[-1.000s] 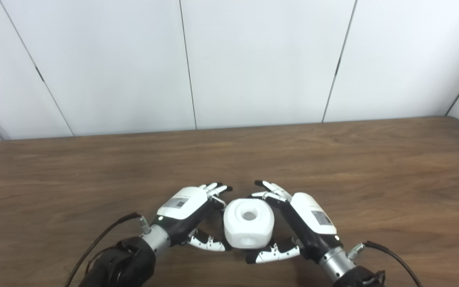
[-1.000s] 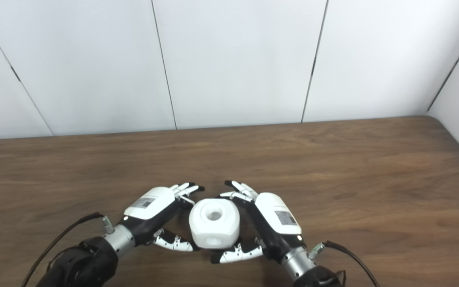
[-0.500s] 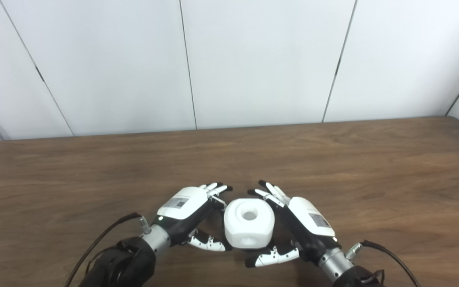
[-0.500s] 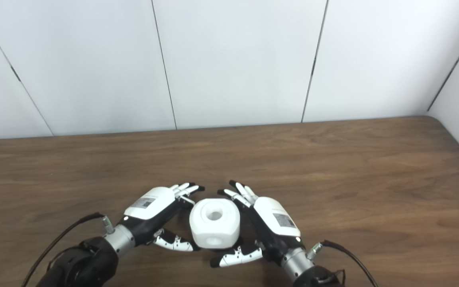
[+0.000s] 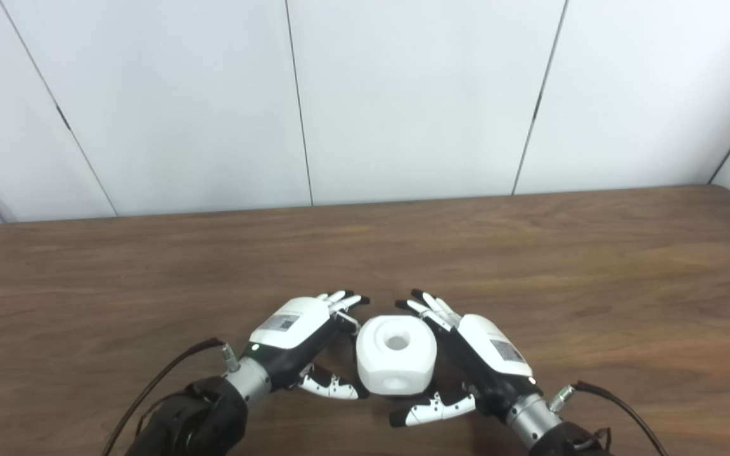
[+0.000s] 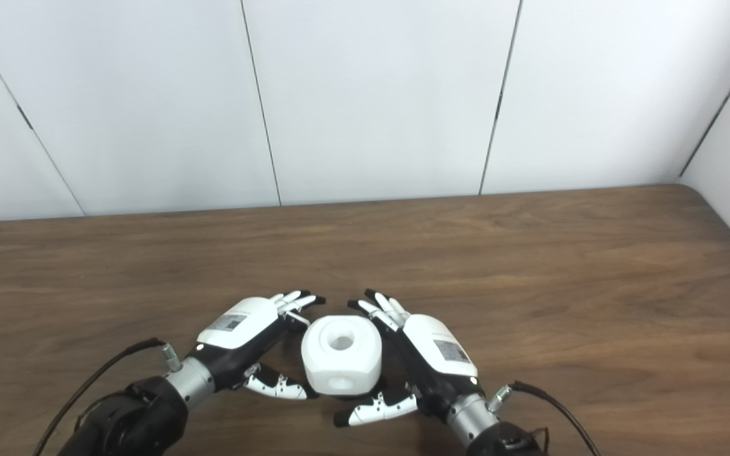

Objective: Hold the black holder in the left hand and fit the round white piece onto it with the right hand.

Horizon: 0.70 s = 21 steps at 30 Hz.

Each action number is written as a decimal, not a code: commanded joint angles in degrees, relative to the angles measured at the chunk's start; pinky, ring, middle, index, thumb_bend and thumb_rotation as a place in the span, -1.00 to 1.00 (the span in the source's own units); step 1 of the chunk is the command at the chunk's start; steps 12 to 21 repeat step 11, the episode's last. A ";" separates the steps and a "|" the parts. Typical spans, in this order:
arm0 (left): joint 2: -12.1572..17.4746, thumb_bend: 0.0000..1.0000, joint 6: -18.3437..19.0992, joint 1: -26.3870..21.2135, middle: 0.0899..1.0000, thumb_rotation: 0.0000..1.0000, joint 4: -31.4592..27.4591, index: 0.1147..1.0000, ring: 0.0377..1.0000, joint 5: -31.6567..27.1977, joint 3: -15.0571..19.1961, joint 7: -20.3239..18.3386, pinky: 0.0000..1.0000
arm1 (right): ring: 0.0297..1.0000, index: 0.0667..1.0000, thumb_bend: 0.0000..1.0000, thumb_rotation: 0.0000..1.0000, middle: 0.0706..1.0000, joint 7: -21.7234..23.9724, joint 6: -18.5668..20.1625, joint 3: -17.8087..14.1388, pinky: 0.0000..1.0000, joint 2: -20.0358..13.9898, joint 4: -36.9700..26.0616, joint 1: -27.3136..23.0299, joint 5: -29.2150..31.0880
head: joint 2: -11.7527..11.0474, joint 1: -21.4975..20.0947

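Observation:
The round white piece [image 5: 395, 361] stands on the wooden table [image 5: 593, 266] near the front edge, with a round hole on top and one on its near side. No black holder is clearly visible; only a dark sliver shows under the piece's near edge. My left hand [image 5: 298, 335] is open just left of the piece, fingers stretched past its far side and thumb tip by its lower left. My right hand [image 5: 479, 354] is open just right of it, fingers spread, thumb lying on the table in front, a small gap from the piece.
White wall panels stand behind the table's far edge. A black cable [image 5: 168, 373] runs from the left wrist and another cable [image 5: 618, 399] from the right wrist. Bare wood stretches to the left, right and far side of the hands.
My right hand has straightened its fingers and drawn back a little from the white piece toward the front edge. The left hand and the piece have not moved.

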 commanded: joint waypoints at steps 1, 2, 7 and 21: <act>0.43 0.04 -0.52 -0.86 0.91 -0.90 -0.57 -0.17 1.00 0.03 0.35 0.67 1.00 | 1.00 0.88 1.00 -0.13 1.00 -0.26 -0.14 0.02 0.92 0.20 -2.28 -1.48 -0.20 | 0.01 0.02; 0.47 0.04 -0.49 -0.87 0.91 -0.90 -0.62 -0.17 1.00 0.06 0.33 0.58 1.00 | 1.00 0.89 1.00 -0.13 1.00 -0.23 -0.12 0.01 0.93 0.22 -2.28 -1.47 -0.21 | 0.01 0.02; 0.53 0.04 -0.46 -0.77 0.91 -0.90 -0.64 -0.17 1.00 0.30 0.37 0.73 1.00 | 1.00 0.90 1.00 -0.12 1.00 -0.10 0.00 0.04 0.92 0.20 -2.25 -1.40 -0.31 | 0.04 0.03; 0.61 0.04 0.16 -0.80 0.91 -0.90 -0.76 -0.17 1.00 0.63 0.39 0.32 1.00 | 1.00 0.90 1.00 -0.12 1.00 -0.18 -0.03 0.17 0.92 0.16 -1.95 -1.46 -0.33 | -0.10 0.02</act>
